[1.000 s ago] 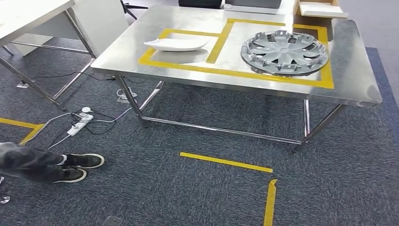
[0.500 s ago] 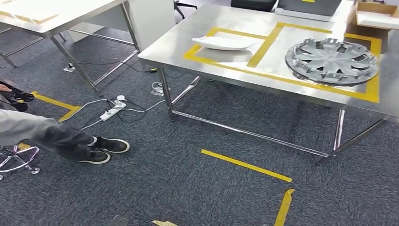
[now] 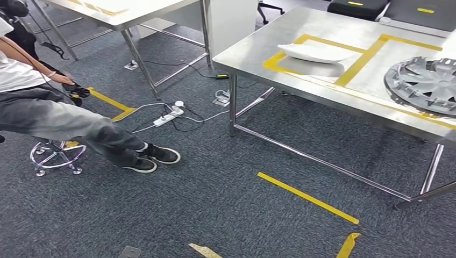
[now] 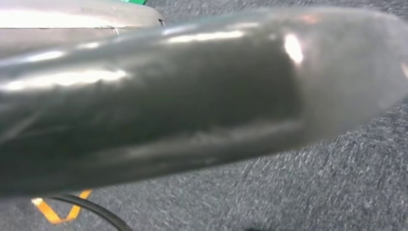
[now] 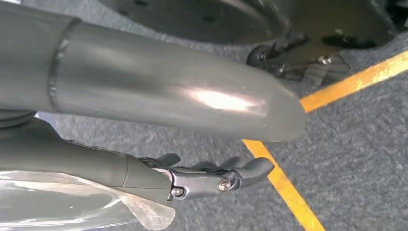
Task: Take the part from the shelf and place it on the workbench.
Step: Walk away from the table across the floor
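Nearest, the robot's right hand [image 5: 211, 175] hangs over the carpet beside a yellow floor stripe. Its dark fingers are loosely stretched out and there is nothing between them. The left hand [image 4: 183, 106] is a dark glossy blur right against its camera, so I cannot tell how far open it is or whether it has hold of anything.

On the grey-blue carpet [image 3: 215, 215] ahead lies a long strip of yellow floor tape [image 3: 306, 197]. To the left a seated person [image 3: 64, 121] stretches their legs out from a chrome-based stool [image 3: 56, 156], with a white power strip [image 3: 166, 116] just beyond their shoes.

Farther off stands the stainless-steel workbench [image 3: 253, 45], marked with yellow tape outlines [image 3: 355, 67]. A white curved plastic part [image 3: 314, 52] rests in the left outline. A silver spoked wheel cover [image 3: 430, 80] rests in the right one, cut by the picture's edge. A pale second table [image 3: 140, 8] is farthest, at upper left.

Over the last second the whole picture has shifted. The bench has slid from the centre toward the right and the person has come further into frame. That is the camera swinging left, not the things moving. I judge the robot is turning away from the bench, empty-handed on the right at least, probably toward the shelf. The part to be fetched should lie there, though I cannot tell which part that is.
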Controlling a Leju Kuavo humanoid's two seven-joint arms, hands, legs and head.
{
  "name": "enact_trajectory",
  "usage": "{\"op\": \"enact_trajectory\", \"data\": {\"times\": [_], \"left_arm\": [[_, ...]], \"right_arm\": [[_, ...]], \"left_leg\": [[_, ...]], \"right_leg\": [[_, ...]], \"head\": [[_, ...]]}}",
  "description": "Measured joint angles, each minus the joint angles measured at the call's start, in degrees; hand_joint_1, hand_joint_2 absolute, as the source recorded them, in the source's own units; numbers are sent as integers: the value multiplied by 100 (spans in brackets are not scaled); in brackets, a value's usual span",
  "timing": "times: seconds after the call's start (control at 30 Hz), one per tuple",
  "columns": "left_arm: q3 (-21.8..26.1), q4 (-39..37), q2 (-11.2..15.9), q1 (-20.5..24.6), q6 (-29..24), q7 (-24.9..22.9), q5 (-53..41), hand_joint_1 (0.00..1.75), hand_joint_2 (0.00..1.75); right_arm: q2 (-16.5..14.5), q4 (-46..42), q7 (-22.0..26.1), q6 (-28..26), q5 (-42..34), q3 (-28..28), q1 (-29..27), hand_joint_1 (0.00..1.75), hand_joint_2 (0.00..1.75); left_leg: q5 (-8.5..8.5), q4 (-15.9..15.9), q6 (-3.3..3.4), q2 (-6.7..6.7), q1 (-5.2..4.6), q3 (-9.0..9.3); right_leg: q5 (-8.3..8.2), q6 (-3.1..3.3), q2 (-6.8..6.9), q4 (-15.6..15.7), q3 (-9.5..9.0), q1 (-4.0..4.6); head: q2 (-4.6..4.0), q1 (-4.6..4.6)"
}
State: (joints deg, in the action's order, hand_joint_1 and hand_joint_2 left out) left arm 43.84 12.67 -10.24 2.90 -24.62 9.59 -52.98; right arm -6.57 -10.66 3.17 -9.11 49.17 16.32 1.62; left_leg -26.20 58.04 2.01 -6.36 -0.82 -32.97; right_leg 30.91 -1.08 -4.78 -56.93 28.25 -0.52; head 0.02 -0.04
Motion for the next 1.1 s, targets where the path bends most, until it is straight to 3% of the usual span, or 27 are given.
{"op": "enact_trajectory", "data": {"times": [0.07,0.13,0.2,0.27,0.3,0.37,0.43,0.5,0.57,0.63,0.7,0.77,0.8,0.83,0.87,0.93,1.0,1.07,1.1], "left_arm": [[15,-1,2,-15,17,62,4,0,0],[40,-2,6,-22,29,139,32,0,0],[68,-2,3,-2,31,195,57,0,0],[93,-2,3,9,32,217,66,0,0],[102,-2,3,3,32,224,69,0,0],[111,-2,3,-8,32,234,73,0,0],[114,-2,-1,8,32,242,73,0,0],[119,-3,-9,31,33,243,72,0,0],[139,-4,-5,14,34,213,85,0,0],[171,-3,5,-16,27,167,106,0,0],[193,-3,6,-11,21,148,116,0,0],[204,-4,4,-1,22,146,117,0,0],[209,-4,4,-3,22,146,119,0,0],[215,-4,5,-6,22,144,120,0,0],[223,-4,4,-8,23,142,121,0,0],[240,-4,-1,-2,31,136,122,0,0],[250,-4,-9,6,48,125,121,0,0],[256,-4,-11,-7,66,119,117,0,0],[258,-4,-9,-17,72,123,116,0,0]], "right_arm": [[-12,-1,26,-13,36,-13,2,0,0],[-44,-2,116,-61,-13,-19,3,0,0],[-75,-3,201,-102,-71,-17,-4,0,0],[-85,-3,230,-124,-85,-15,-15,0,0],[-85,-3,234,-133,-87,-13,-13,0,0],[-88,-3,240,-146,-89,-9,1,0,0],[-93,-3,243,-146,-85,-8,11,0,0],[-95,-3,223,-145,-63,-8,18,0,0],[-95,-4,190,-139,-36,-8,35,0,0],[-96,-5,169,-130,-36,-8,45,0,0],[-97,-5,165,-127,-52,-8,30,0,0],[-97,-5,163,-127,-63,-8,2,0,0],[-97,-5,162,-127,-65,-8,-6,0,0],[-97,-5,162,-127,-69,-8,-9,0,0],[-97,-5,161,-127,-76,-8,-7,0,0],[-97,-4,158,-121,-90,-4,-1,0,0],[-97,-3,150,-105,-72,-1,9,0,0],[-97,-4,140,-89,-26,3,18,0,0],[-98,-4,140,-84,-6,5,21,0,0]], "left_leg": [[39,9,-79,-76,17,-70],[-133,252,-148,141,9,-197],[-514,904,-223,448,36,-468],[-745,1492,-293,546,97,-687],[-724,1551,-321,567,132,-686],[-426,1084,-371,659,198,-401],[-178,360,-378,879,199,-13],[-155,38,-286,993,154,124],[-155,18,-161,898,125,94],[-130,-3,-73,788,112,86],[-110,-13,0,675,90,73],[-100,-8,45,523,47,55],[-98,-6,54,439,29,53],[-96,-2,57,351,14,56],[-96,3,58,263,6,61],[-99,30,51,102,-5,51],[-88,51,13,-30,4,5],[-61,48,-50,-151,23,-38],[-83,75,-80,-102,19,-58]], "right_leg": [[-49,42,131,57,-22,-5],[-117,92,296,129,-28,-28],[-135,110,485,153,-25,-25],[-133,108,682,150,-15,-21],[-130,106,768,149,-12,-21],[-119,83,917,142,-19,-26],[-84,12,1045,116,-10,-11],[-53,-75,1161,91,-11,5],[-29,-151,1233,77,-27,-22],[146,-197,991,-146,79,-53],[510,-183,631,-833,409,-51],[752,-140,505,-1569,799,-30],[713,-112,488,-1686,890,-17],[561,-82,468,-1567,870,-5],[328,-47,414,-1240,747,6],[-35,8,140,-468,429,6],[-109,20,-42,-111,257,3],[-119,35,53,-52,206,1],[-137,54,126,-22,187,-7]], "head": [[0,-1],[0,-34],[0,-69],[0,-72],[0,-71],[0,-72],[0,-74],[0,-64],[0,-54],[0,-37],[0,-9],[0,2],[0,3],[0,2],[0,2],[0,1],[0,-2],[0,-2],[0,-5]]}}
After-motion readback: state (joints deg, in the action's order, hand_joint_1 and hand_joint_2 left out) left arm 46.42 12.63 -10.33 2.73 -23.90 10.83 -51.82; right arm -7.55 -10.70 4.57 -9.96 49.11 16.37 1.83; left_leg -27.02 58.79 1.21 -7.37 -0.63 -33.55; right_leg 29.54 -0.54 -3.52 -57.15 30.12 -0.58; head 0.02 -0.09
